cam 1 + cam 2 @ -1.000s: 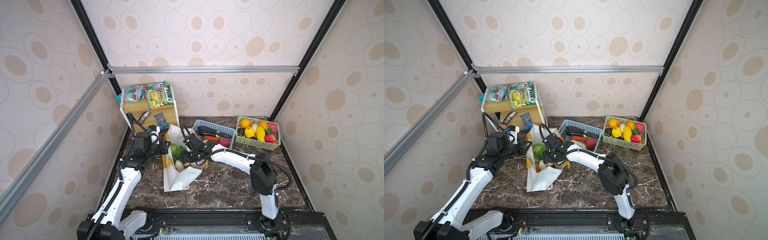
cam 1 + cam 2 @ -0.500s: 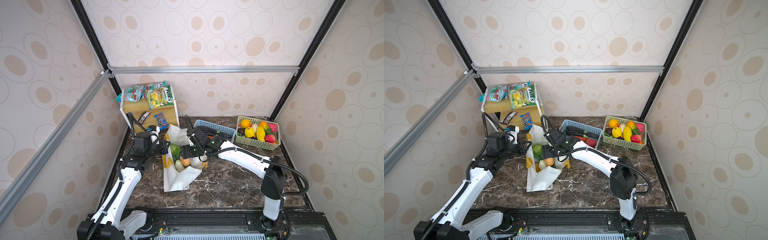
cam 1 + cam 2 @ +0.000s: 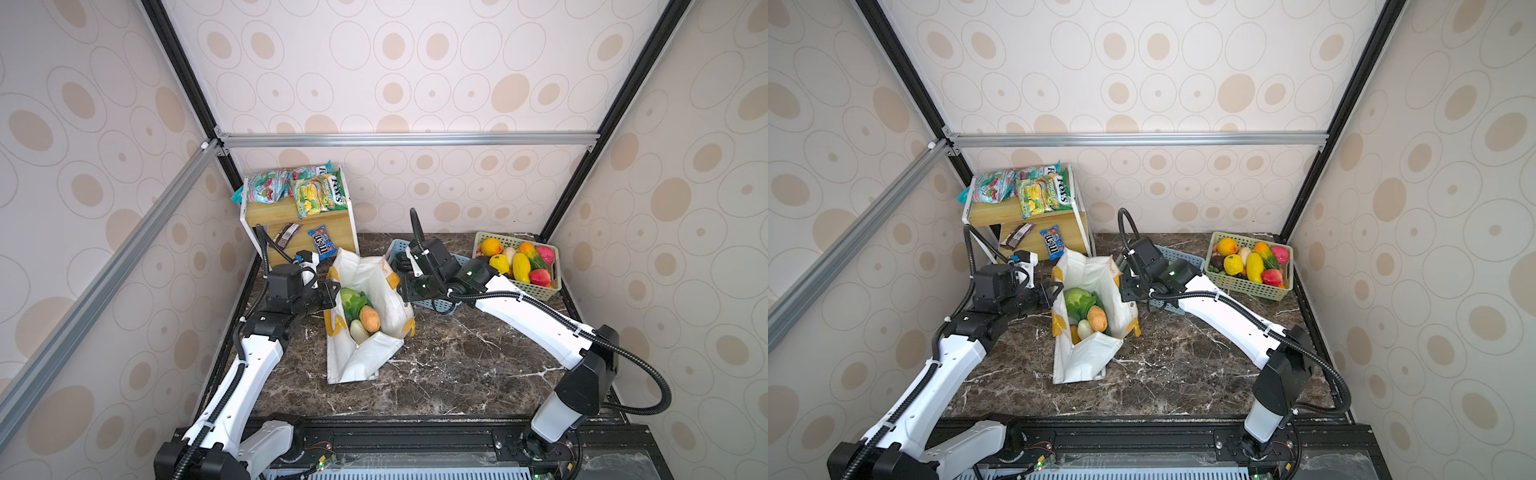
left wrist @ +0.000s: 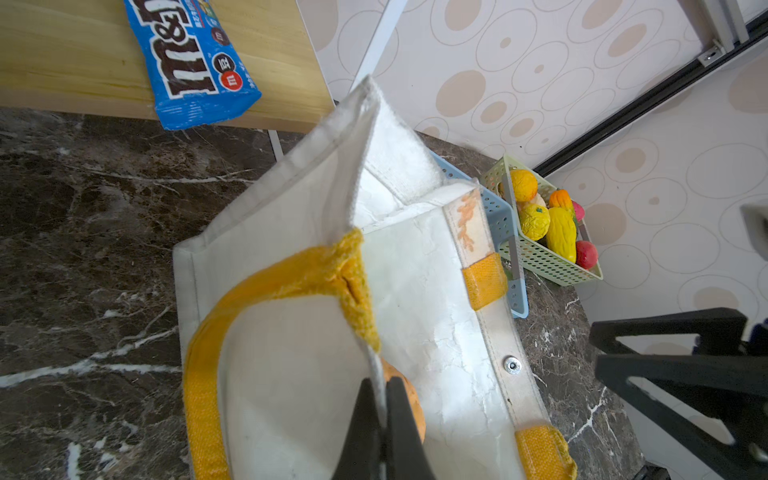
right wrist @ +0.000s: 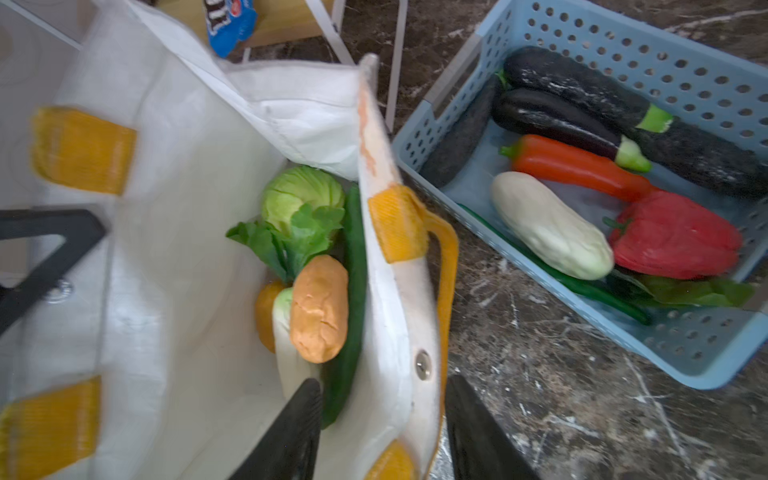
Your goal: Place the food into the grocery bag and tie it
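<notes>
Our left gripper (image 4: pixel 380 388) has its jaws pressed together on the near rim of the bag (image 4: pixel 291 374), pinching the white cloth beside a yellow handle (image 4: pixel 257 286). Our right gripper (image 5: pixel 384 395) stands with its jaws apart. It has both fingers outside the bag, pointing at the opposite wall. We see a gap before that wall, so nothing is clamped there.

In both top views the bag stands open on the dark marble table (image 3: pixel 457 365), between our 2 arms. Inside it we see a green cabbage (image 5: pixel 301 191), a brown-orange round piece (image 5: pixel 319 307), a pale white-green piece (image 5: pixel 286 345) and a long dark green cucumber (image 5: pixel 353 291) lying against the wall that the right gripper faces.

The blue candy packet (image 3: pixel 321 245) lies outside the bag, on the wooden shelf (image 3: pixel 343 237) behind it. The blue basket (image 5: pixel 665 62) sits just beside the bag and holds several dark eggplants, a red chilli, a red pepper and a pale gourd. The green basket (image 3: pixel 536 286) stands farther to the right, filled with yellow, orange and red fruit.
</notes>
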`<state>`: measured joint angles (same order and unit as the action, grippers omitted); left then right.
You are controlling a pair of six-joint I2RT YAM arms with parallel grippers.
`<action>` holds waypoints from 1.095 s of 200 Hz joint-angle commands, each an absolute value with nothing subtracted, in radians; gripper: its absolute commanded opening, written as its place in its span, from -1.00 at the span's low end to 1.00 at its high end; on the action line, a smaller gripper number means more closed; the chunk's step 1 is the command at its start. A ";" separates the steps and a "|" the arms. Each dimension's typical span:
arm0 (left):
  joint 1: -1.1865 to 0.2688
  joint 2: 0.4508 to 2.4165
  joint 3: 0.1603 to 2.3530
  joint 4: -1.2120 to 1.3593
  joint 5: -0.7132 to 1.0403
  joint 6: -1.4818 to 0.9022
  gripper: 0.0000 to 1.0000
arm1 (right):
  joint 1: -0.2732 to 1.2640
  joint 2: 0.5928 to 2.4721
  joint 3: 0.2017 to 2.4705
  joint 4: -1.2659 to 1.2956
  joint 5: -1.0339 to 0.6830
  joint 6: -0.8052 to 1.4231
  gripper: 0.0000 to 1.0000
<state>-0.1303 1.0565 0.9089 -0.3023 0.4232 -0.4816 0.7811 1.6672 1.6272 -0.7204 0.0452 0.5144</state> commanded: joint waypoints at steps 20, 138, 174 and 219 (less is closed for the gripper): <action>-0.132 1.043 0.940 -0.227 0.418 -0.478 -1.00 | 0.757 1.668 1.533 -0.716 0.002 0.502 -0.05; -0.133 1.045 0.936 -0.214 0.414 -0.491 -1.00 | 0.758 1.724 1.432 -0.617 -0.127 0.584 -0.39; -0.132 1.049 0.937 -0.215 0.408 -0.492 -1.00 | 0.757 1.705 1.443 -0.627 -0.137 0.582 -0.82; -0.131 1.050 0.945 -0.243 0.367 -0.489 -1.00 | 0.758 1.661 1.465 -0.669 -0.156 0.566 -0.83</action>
